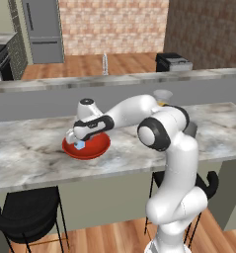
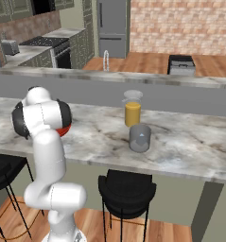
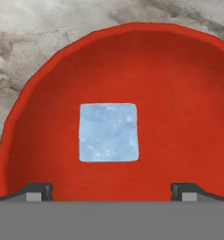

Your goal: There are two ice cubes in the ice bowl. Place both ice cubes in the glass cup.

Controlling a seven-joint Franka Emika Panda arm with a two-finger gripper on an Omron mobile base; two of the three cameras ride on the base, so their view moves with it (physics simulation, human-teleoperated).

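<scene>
The glossy red ice bowl (image 1: pixel 92 149) sits on the marble counter, and a sliver of the bowl (image 2: pixel 63 131) peeks out behind the arm in the right base view. One pale-blue ice cube (image 3: pixel 108 132) lies on the floor of the bowl (image 3: pixel 48 75). My gripper (image 3: pixel 111 191) hangs open just above it, one fingertip on each side and neither touching the cube. From the left base view the gripper (image 1: pixel 79 142) is low over the bowl with the cube (image 1: pixel 80 146) under it. The clear glass cup (image 2: pixel 140 138) stands to the right, with a pale shape inside.
A taller glass with orange liquid (image 2: pixel 132 109) stands just behind the cup. A raised grey ledge (image 1: pixel 50 84) runs along the back of the counter. Black bar stools (image 2: pixel 126 191) stand below the counter's front edge (image 1: pixel 65 179).
</scene>
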